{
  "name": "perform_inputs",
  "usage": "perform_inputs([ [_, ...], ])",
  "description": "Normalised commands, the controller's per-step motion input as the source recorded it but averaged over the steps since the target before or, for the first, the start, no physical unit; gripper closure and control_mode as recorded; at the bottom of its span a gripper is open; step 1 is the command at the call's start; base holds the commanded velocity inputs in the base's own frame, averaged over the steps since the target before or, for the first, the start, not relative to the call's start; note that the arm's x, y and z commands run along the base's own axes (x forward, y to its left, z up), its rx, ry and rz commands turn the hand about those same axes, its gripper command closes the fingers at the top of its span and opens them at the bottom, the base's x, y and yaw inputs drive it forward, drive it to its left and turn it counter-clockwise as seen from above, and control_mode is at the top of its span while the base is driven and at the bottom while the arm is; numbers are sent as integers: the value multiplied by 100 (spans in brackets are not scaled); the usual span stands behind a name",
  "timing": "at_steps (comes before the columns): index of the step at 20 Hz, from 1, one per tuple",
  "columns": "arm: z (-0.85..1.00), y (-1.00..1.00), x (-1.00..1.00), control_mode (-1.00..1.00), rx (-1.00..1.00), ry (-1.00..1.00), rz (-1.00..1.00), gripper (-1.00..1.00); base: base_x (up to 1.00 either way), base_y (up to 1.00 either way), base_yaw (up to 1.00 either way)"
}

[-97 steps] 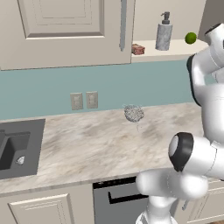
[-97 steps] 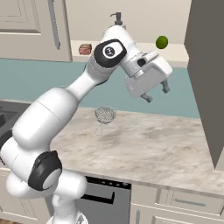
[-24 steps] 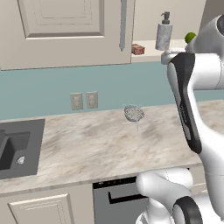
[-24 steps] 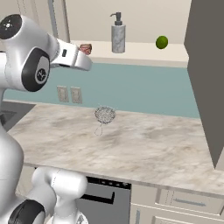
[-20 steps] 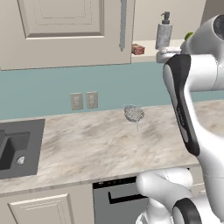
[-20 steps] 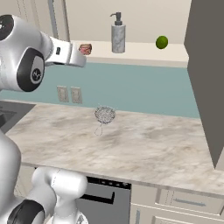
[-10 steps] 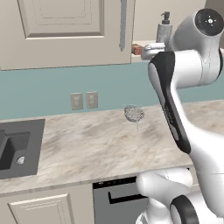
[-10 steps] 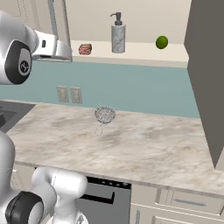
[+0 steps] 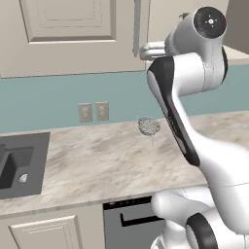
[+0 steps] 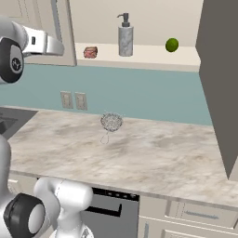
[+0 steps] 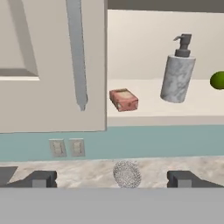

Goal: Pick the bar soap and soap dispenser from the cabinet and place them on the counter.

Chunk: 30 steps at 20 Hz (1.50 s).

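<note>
In the hand view the open cabinet's cream shelf point(image 11: 148, 114) carries the small reddish-brown bar soap point(image 11: 124, 99) and, to its right, the tall grey speckled soap dispenser point(image 11: 177, 75) with a dark pump. My gripper point(image 11: 113, 179) is open and holds nothing, its fingertips point(image 11: 41, 178) far apart; it stands well back from the shelf, facing it. From the right base view the bar soap point(image 10: 90, 51) and dispenser point(image 10: 125, 37) stand on the same shelf point(image 10: 144, 56). The marbled counter point(image 10: 153, 158) lies below. In the left base view my arm covers the shelf.
A green lime point(image 10: 172, 44) sits right of the dispenser. A wire-mesh ball point(image 10: 111, 122) rests on the counter near the wall. The closed cabinet door point(image 11: 48, 65) with its bar handle point(image 11: 78, 57) is left of the soap. An open door point(image 10: 218, 83) juts out at right. A dark sink point(image 9: 14, 165) lies far left.
My arm has swung left and up, and in the left base view it now covers the shelf. The jaws stay wide apart. Soap, dispenser, lime and mesh ball have not moved.
</note>
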Motion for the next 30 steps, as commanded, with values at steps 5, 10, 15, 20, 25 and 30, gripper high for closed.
perform_inputs([
  [5, 5, 25, 23, -100, 1, -8, 0, -100, 0, 0, 0],
  [10, 0, 19, 31, -100, 0, -1, 0, -100, 0, 0, 0],
  [15, 3, 14, 33, -100, 0, 3, 2, -100, 0, 0, 0],
  [20, 7, 5, 28, -100, 1, 4, 2, -100, 0, 0, 0],
  [25, 3, -3, 21, -100, 1, 5, 0, -100, 0, 0, 0],
  [30, -1, -12, 12, -100, 0, 1, 0, -100, 0, 0, 0],
])
